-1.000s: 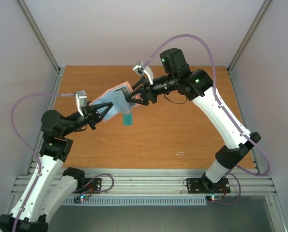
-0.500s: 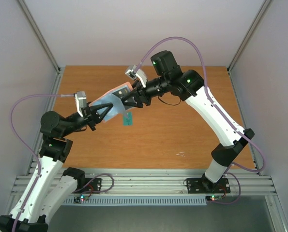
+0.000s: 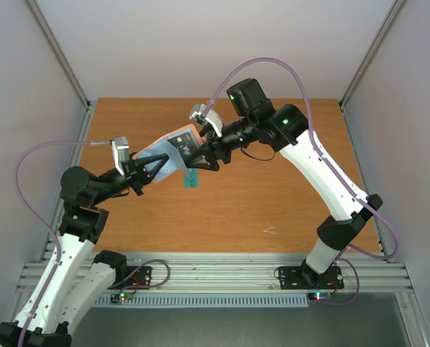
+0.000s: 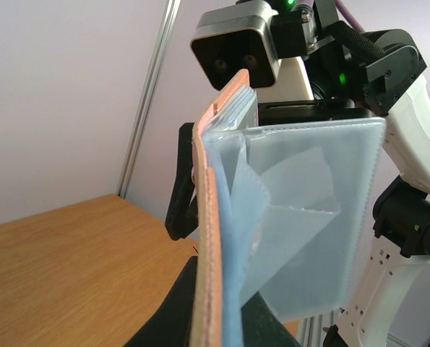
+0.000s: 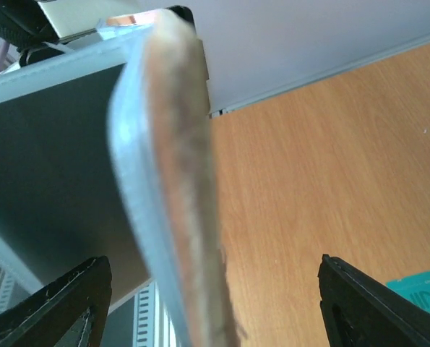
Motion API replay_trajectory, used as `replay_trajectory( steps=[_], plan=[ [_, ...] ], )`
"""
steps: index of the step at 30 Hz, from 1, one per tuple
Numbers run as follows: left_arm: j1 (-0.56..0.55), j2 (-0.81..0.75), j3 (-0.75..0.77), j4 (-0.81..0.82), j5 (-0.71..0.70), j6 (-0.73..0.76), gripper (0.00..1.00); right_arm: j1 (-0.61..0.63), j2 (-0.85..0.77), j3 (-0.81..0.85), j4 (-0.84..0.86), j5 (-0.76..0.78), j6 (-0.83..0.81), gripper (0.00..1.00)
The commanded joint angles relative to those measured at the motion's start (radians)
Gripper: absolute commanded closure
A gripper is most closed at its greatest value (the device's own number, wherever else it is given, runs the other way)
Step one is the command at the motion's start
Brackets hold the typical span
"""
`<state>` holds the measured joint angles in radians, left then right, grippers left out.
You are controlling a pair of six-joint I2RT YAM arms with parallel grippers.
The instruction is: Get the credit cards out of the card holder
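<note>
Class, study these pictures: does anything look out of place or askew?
Yes. One teal-green card lies loose on the table, slightly askew, below the card holder that the left gripper holds aloft. The holder's clear sleeves look creased and fanned apart.

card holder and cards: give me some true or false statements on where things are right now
1. The teal card lies on the table. True.
2. The card holder lies flat on the table. False: the left gripper holds it up in the air, opened.
3. The right gripper is clamped shut. False: its jaws stand wide apart on either side of the holder's edge.
4. A black card shows at the holder. True.
</note>
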<state>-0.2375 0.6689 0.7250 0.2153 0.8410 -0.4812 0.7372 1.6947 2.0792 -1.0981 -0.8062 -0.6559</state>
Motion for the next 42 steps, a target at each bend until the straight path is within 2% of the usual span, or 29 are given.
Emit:
replay_trajectory(
  steps=[1, 5, 9, 15, 19, 23, 28, 32, 33, 34, 36, 38, 42],
  plan=[
    [0.0, -0.02, -0.004, 0.069, -0.007, 0.021, 1.0, 0.005, -0.034, 0.058, -0.085, 0.001, -0.071, 0.21],
    [0.0, -0.022, -0.003, 0.068, -0.004, 0.021, 1.0, 0.005, -0.033, 0.061, -0.087, -0.056, -0.074, 0.25],
    [0.0, -0.026, -0.002, 0.064, -0.003, 0.022, 1.0, 0.004, -0.028, 0.077, -0.115, -0.058, -0.094, 0.42],
    [0.0, -0.027, -0.004, 0.061, -0.001, 0.021, 1.0, 0.002, -0.031, 0.12, -0.165, -0.086, -0.134, 0.46],
    [-0.001, -0.03, -0.004, 0.058, 0.003, 0.023, 1.0, -0.001, -0.03, 0.131, -0.186, -0.095, -0.142, 0.41],
    [-0.001, -0.031, -0.004, 0.055, 0.002, 0.024, 1.0, -0.002, -0.018, 0.133, -0.175, -0.1, -0.123, 0.45],
    [0.0, -0.032, -0.006, 0.055, 0.003, 0.023, 1.0, -0.001, -0.022, 0.118, -0.101, -0.049, -0.074, 0.64],
    [0.0, -0.034, -0.007, 0.055, 0.002, 0.023, 1.0, -0.001, -0.017, 0.098, -0.041, -0.03, -0.033, 0.74],
    [0.001, -0.034, -0.006, 0.055, 0.001, 0.021, 1.0, -0.001, -0.012, 0.095, -0.032, -0.03, -0.025, 0.74],
    [0.001, -0.033, -0.007, 0.053, 0.003, 0.022, 1.0, -0.001, -0.007, 0.094, -0.028, -0.038, -0.019, 0.7],
    [0.001, -0.033, -0.007, 0.051, 0.0, 0.023, 1.0, -0.001, 0.003, 0.096, -0.025, -0.052, -0.007, 0.56],
    [0.0, -0.033, -0.01, 0.05, -0.007, 0.019, 1.0, 0.002, 0.01, 0.095, -0.014, -0.043, 0.012, 0.55],
    [0.0, -0.029, -0.016, 0.047, -0.042, 0.006, 1.0, 0.014, 0.022, 0.081, 0.046, 0.003, 0.076, 0.76]
  ],
)
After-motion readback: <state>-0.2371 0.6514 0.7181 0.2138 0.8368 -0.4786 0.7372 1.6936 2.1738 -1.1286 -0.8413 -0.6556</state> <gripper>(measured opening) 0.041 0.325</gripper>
